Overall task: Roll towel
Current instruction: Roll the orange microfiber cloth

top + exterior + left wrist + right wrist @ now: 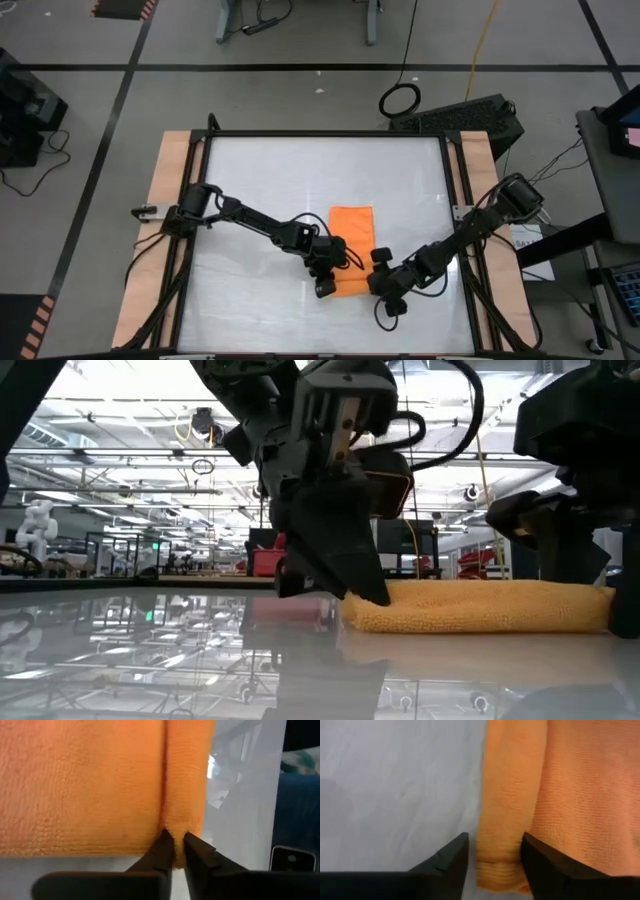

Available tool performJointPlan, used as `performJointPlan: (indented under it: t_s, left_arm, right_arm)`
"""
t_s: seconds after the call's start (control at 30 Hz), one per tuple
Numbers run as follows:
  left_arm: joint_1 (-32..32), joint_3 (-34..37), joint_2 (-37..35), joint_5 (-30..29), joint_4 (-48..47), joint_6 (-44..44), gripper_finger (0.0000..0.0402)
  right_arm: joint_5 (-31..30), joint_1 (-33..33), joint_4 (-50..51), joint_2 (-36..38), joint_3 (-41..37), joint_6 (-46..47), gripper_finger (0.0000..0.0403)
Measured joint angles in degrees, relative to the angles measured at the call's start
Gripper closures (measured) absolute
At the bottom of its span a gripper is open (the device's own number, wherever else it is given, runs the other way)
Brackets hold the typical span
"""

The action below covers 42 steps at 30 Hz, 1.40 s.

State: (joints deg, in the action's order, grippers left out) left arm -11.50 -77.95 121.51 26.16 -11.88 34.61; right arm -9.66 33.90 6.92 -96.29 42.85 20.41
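The orange towel (352,228) lies on the white table with its flat part toward the far side. Its near edge is rolled up into a low roll (480,607) that rests on the table. My left gripper (327,278) is at the roll's left end and is shut on it, as the left wrist view shows (179,851). My right gripper (385,290) is at the roll's right end. It is open, with one finger on each side of the roll (507,795). My left gripper pinches the left end of the roll (181,827) between its two fingers, several layers of cloth. The fingers slant down from the table's left side and point along the roll. The roll lies on the table. My right gripper stands astride the roll's right end (500,870); whether its fingers touch the roll I cannot tell.
The bare white table top (260,170) runs around the towel on all sides. Wooden side rails (170,200) and a dark frame border it. The floor with cables lies beyond the far edge.
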Motion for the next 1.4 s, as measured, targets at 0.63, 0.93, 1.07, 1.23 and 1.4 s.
performJointPlan:
  t_s: [0.63,0.93,1.07,1.23,1.4]
  left_arm:
    - [-5.21,-0.05,-10.44,-16.28,-8.05,-23.25,0.0203]
    - [-13.19,-0.14,-9.81,-34.69,-2.23,-38.45,0.0203]
    - [-13.38,-0.18,-7.85,-34.18,-1.24,-39.58,0.0203]
    - [-13.47,-0.18,-5.13,-33.41,0.2,-39.52,0.0203]
    - [-13.75,-0.2,-3.05,-37.51,0.98,-39.67,0.0203]
  right_arm:
    - [2.18,-0.14,1.84,-0.04,-0.16,7.25,0.0388]
    - [3.99,-0.11,1.59,-0.09,-0.22,8.37,0.039]
    - [4.12,-0.14,1.53,-0.09,-0.24,8.74,0.0391]
    - [4.07,-0.17,1.47,-0.09,-0.26,9.37,0.0391]
    - [3.95,-0.17,1.32,-0.09,-0.26,10.38,0.0392]
